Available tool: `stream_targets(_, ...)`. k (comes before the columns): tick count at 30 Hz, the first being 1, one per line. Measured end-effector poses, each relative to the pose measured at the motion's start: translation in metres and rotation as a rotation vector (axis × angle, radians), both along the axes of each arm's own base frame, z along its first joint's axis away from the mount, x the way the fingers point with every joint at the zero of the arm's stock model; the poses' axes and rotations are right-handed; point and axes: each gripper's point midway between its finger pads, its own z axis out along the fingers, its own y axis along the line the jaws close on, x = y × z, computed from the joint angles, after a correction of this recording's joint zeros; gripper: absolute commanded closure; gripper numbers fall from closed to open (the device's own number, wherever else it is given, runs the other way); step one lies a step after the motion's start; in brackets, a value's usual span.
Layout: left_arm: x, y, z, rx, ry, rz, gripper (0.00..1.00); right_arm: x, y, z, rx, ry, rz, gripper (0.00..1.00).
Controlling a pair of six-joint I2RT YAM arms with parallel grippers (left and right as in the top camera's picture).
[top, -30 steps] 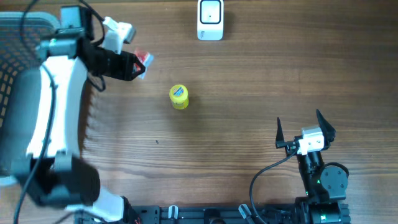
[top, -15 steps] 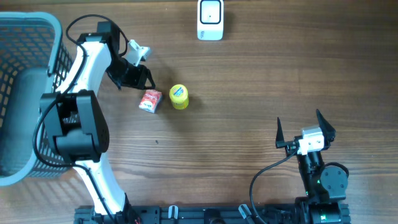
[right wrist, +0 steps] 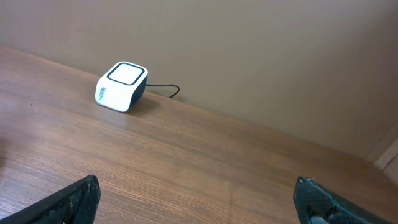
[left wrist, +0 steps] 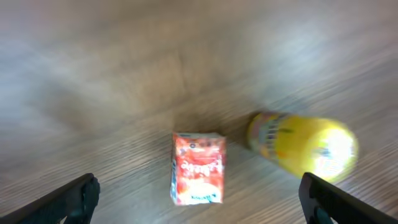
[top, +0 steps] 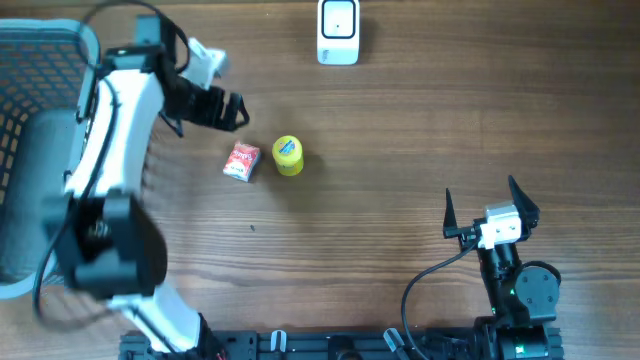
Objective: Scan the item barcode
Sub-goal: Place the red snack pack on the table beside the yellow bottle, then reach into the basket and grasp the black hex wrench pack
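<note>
Lying flat on the table, the red pack sits just beside a yellow bottle, well apart from the scanner at the far edge. I take the pack as the item to scan. It looks like a small box-shaped carton with a glossy printed skin: probably light, fairly stiff along its edges, and likely to dent if pinched hard on its broad face. Its long narrow sides look like the best place to grip, leaving the printed faces free to turn toward the scanner; no barcode can be made out through the blur.

The left gripper hangs above and beside the pack, jaws spread wide and holding nothing. The right gripper rests far off, jaws likewise wide and empty.

The bottle is rounded, smooth plastic, and may roll. The table is matte wood grain; the scanner is a white rounded block with a dark-outlined pale top window.
</note>
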Motion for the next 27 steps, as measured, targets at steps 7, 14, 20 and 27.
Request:
stream_targets(7, -0.026, 0.026, 0.220, -0.006, -0.613, 0.303, 0.00, 0.000, 0.000, 0.000, 0.000, 0.001, 0.000, 0.00)
stream_targets(14, -0.123, 0.141, 0.332, 0.180, -0.943, 0.876, 0.00, 0.000, 0.000, 0.000, 0.000, 0.000, 0.000, 0.00)
stream_targets(20, -0.160, 0.236, 0.321, 0.355, -0.885, 1.213, 0.00, 0.000, 0.000, 0.000, 0.000, 0.000, 0.000, 0.00)
stream_targets(27, -0.105, 0.279, 0.216, 0.347, -0.525, 1.101, 0.00, 0.000, 0.000, 0.000, 0.000, 0.000, 0.000, 0.00)
